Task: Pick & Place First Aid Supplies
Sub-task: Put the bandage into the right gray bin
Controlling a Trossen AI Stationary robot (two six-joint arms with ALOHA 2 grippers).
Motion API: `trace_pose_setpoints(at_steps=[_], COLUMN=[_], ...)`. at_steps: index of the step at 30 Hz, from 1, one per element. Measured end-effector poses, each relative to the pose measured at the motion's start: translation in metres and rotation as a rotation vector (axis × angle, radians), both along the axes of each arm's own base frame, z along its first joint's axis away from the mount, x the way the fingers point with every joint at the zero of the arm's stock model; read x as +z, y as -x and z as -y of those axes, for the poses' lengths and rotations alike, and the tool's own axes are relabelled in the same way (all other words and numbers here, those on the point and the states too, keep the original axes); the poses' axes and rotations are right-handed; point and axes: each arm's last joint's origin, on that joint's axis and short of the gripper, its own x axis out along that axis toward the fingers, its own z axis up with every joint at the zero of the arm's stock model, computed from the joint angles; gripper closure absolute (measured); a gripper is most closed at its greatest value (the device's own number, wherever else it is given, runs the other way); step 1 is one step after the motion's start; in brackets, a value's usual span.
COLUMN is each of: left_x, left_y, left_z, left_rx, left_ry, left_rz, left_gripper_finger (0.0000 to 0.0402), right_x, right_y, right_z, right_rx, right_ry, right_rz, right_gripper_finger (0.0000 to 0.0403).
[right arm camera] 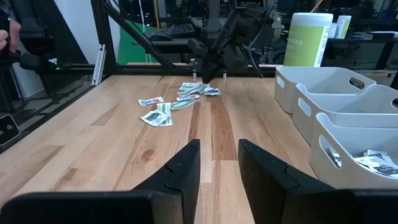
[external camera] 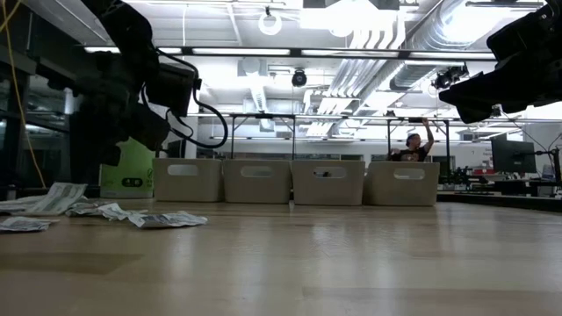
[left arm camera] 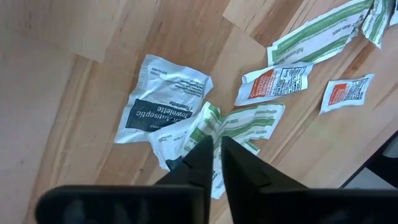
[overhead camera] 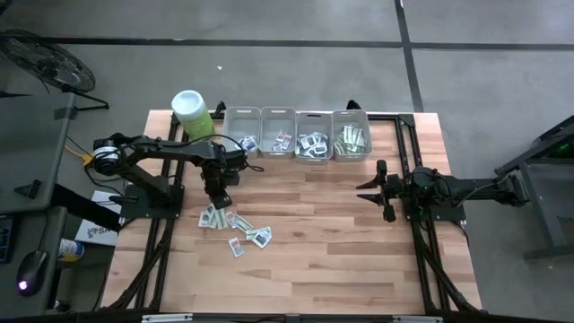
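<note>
Several first aid supplies (overhead camera: 235, 224) lie loose on the wooden table near its left side: squarish white packets (left arm camera: 165, 102) and green-and-white strips (left arm camera: 314, 34). My left gripper (left arm camera: 217, 152) reaches down toward this pile (right arm camera: 180, 102), its fingers nearly closed just above a crumpled green-and-white packet (left arm camera: 239, 124). That packet lies on top of a white one. My right gripper (overhead camera: 372, 190) waits at the table's right, pointing level, fingers apart with nothing between them (right arm camera: 219, 168). My left gripper hovers over the crumpled end (left arm camera: 211, 124) of the green-and-white packet with nothing between its two fingers. The fingers come from above, slanting down. The packet (left arm camera: 258, 118) lies flat on the table and on a white packet beneath it.
A row of grey bins (overhead camera: 296, 133) stands along the far edge, some holding packets. A lime-green canister (overhead camera: 191, 112) with a white lid stands left of them. A person (external camera: 413, 145) is in the room far behind. Bare wood spreads across the table's middle and near side.
</note>
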Motion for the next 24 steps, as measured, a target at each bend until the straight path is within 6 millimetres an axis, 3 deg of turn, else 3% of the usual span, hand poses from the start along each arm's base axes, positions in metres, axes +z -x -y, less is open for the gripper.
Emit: trace_pose_setpoints(at_steps=[4,14,24], left_x=[0.0,0.0,0.026], left_y=[0.0,-0.002,-0.014], left_z=[0.0,0.001,-0.001], left_rx=[-0.004,-0.015,-0.018], left_ry=[0.0,-0.015,0.004], left_rz=[0.002,0.016,0.03], left_gripper_finger=[0.0397,0.04,0.0401], right_x=[0.0,0.0,0.0], right_y=[0.0,0.0,0.0], right_z=[0.0,0.0,0.0], right_rx=[0.0,0.0,0.0], right_ry=[0.0,0.0,0.0], right_rz=[0.0,0.0,0.0], right_gripper_finger=[0.03,0.03,0.03])
